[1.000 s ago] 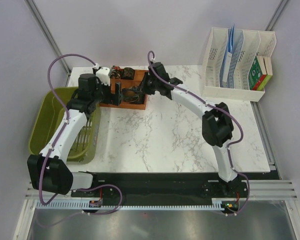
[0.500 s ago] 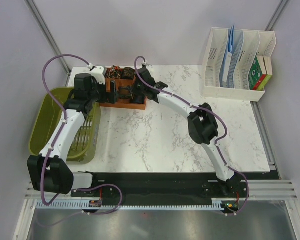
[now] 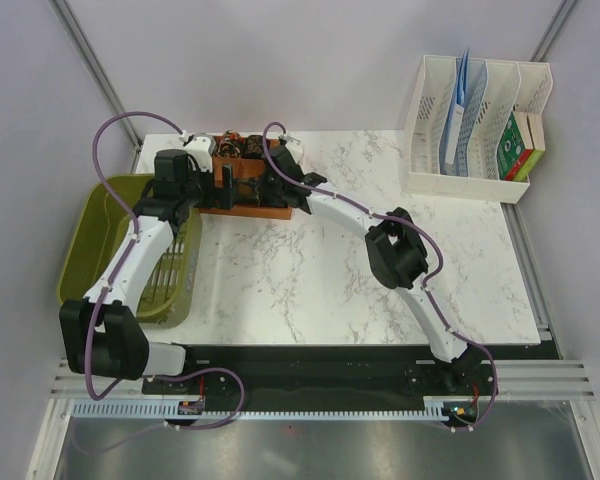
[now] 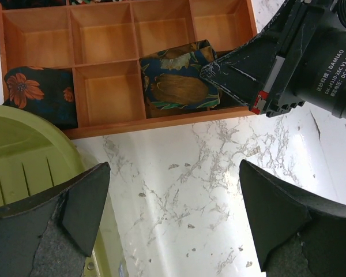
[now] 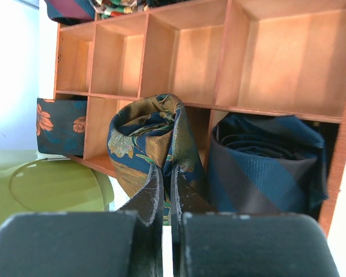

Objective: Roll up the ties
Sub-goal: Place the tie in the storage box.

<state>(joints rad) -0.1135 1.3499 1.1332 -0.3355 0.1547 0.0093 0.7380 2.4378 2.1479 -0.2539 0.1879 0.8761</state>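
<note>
A wooden tray (image 4: pixel 109 93) of square compartments stands at the table's back left. My right gripper (image 5: pixel 166 168) is shut on a rolled navy-and-gold patterned tie (image 5: pixel 144 135) at the tray's front row. In the left wrist view the same roll (image 4: pixel 179 81) leans over the tray's front wall, pinched by the right fingers (image 4: pixel 236 72). A dark blue striped roll (image 5: pixel 265 164) fills the neighbouring compartment. A navy tie with orange flowers (image 4: pixel 40 95) sits at the tray's left end. My left gripper (image 4: pixel 176 213) hangs open over bare marble just in front of the tray.
An olive-green basket (image 3: pixel 100 230) borders the table's left edge, close to the left arm. A white file organiser (image 3: pixel 475 120) with papers stands at the back right. More rolled ties (image 5: pixel 86 7) fill the tray's back row.
The right arm has shifted slightly left and come down over the tray, its gripper staying shut. The left gripper has drawn back slightly toward the basket and stayed open.
</note>
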